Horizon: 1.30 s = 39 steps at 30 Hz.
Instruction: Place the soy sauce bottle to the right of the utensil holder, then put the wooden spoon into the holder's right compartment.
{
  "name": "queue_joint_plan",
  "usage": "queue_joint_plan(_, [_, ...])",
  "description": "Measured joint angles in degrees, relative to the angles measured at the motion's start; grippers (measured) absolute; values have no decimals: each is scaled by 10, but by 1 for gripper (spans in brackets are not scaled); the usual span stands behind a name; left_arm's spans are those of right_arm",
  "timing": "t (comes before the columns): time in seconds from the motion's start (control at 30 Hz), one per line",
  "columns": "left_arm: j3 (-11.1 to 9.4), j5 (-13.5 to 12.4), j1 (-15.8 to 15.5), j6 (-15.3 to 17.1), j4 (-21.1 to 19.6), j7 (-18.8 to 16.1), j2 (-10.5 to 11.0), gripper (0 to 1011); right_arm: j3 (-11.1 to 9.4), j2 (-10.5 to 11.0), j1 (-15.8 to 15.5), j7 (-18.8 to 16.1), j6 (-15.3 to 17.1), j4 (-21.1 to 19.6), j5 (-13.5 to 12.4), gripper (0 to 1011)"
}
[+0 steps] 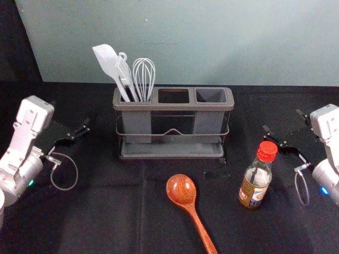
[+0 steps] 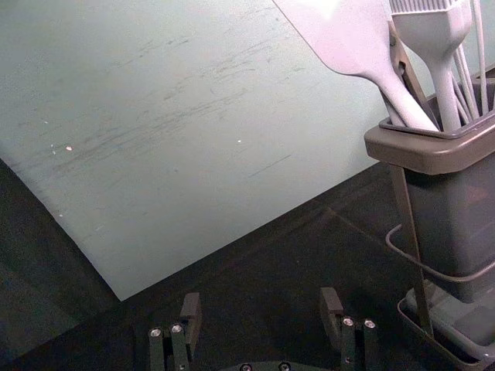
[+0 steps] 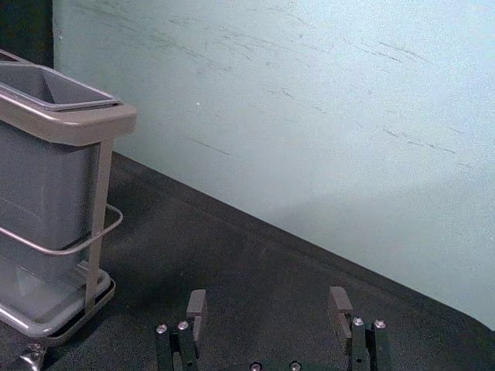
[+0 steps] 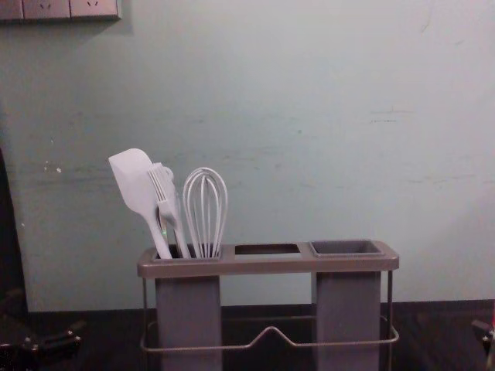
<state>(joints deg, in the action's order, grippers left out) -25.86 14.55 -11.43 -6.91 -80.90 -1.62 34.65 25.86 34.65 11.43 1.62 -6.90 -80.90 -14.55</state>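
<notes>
"Where's the soy sauce bottle (image 1: 255, 182)?"

"Standing upright on the surface (image 1: 106, 211), at four o'clock from the utensil holder (image 1: 172, 107), red cap on top. Its label faces the front."

"And the wooden spoon (image 1: 181, 189)?"

"Lying on the surface at six o'clock from the holder, bowl nearest it. The handle runs away toward five o'clock, between the holder and the near edge of the head view."

"How's the right end effector (image 1: 282, 120)?"

"Held out at three o'clock from the holder, near the bottle, at about one o'clock from its cap. Its own wrist view has the fingers (image 3: 338, 309) spread wide, with nothing between them."

"The left end effector (image 1: 70, 113)?"

"At nine o'clock from the holder, well apart from it. That one's wide too, and holding nothing."

"What's in the holder already?"

"The left compartment (image 1: 136, 124), on its nine o'clock side, has a spatula (image 1: 107, 59), a brush (image 4: 161, 189) and a whisk (image 1: 143, 74), all sticking up. The spatula leans out toward eleven o'clock, with the whisk nearest the middle opening (image 1: 174, 96)."

"And the spoon's compartment?"

"The right compartment (image 1: 211, 96) is on the three o'clock side, a grey cup with its top open."
</notes>
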Motion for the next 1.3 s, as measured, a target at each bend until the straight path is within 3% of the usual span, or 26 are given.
queue_joint_plan(1.3, [0, 0, 0, 0, 0, 0, 0, 1005, 0, 0, 0, 0, 0, 0, 0, 1002])
